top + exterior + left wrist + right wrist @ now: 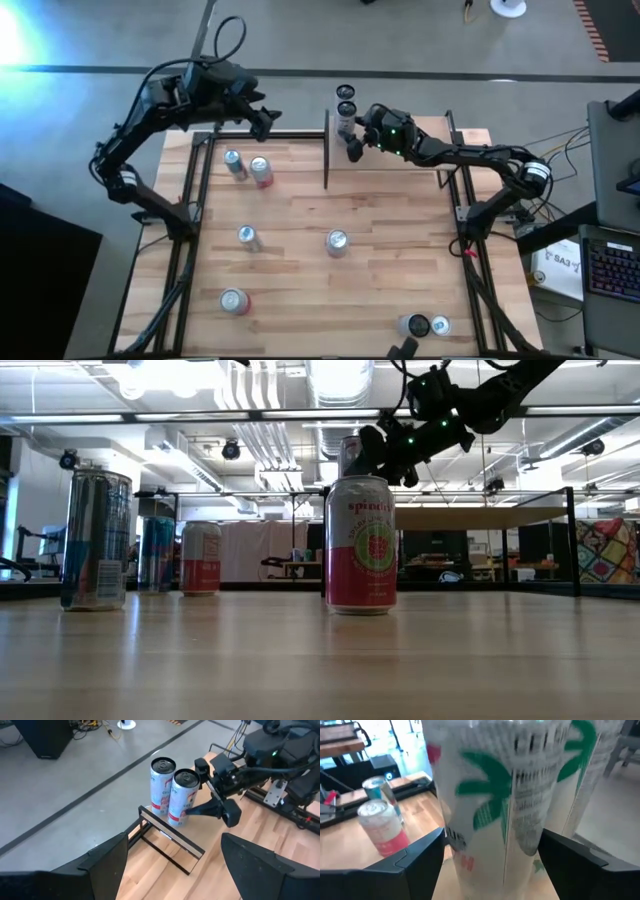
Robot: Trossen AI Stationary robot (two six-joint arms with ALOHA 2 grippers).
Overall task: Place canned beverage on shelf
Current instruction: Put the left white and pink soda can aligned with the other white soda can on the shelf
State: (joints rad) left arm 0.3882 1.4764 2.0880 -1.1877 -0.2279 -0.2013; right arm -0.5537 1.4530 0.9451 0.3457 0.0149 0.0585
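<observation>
Two tall white cans with green leaf print stand side by side at the left end of the shelf, a pale wood panel in black rods at the table's far edge. It also shows in the low view. My right gripper reaches in from the right and is shut on the nearer can, which fills the right wrist view. The second can stands just beyond it. My left gripper hangs open and empty above the table's far left. My right gripper pinches the nearer can's round wall between its two fingers, one finger on each side, about halfway up. The fingers come in level from the table's right. The can is upright; whether its base rests on the shelf, I cannot tell.
Several cans stand on the striped tabletop: two at the far left, two in the middle, one at the near left, two at the near edge. A pink can fills the low view's front.
</observation>
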